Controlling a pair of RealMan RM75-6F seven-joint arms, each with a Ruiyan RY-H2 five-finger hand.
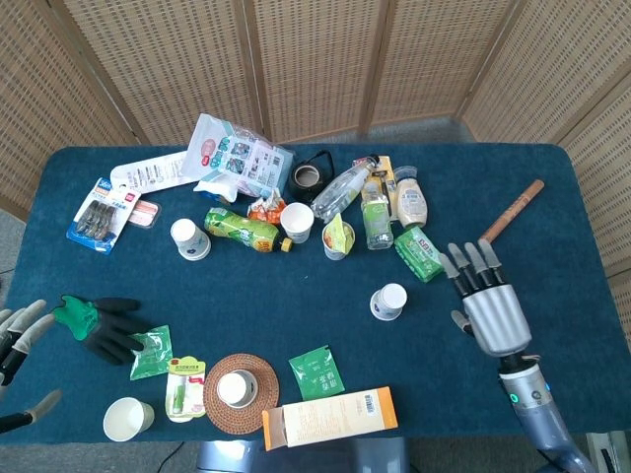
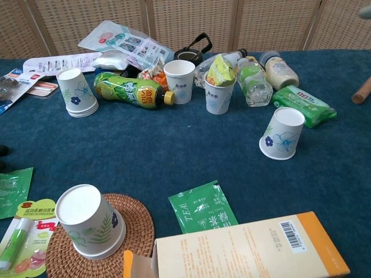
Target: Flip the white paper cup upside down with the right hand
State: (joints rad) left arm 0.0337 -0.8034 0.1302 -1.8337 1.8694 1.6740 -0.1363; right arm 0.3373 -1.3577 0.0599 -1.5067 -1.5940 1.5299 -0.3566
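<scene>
White paper cup with a blue flower print is sitting rim-down, base up on the dark blue table cloth, so flip looks done, while the silver right hand is hovering well apart, fingers spread, grasping nothing.

White cup standing upside down on the blue table, just beside a green wipes pack. Foreground: another inverted cup on a woven coaster; tea sachet beside a box.
</scene>
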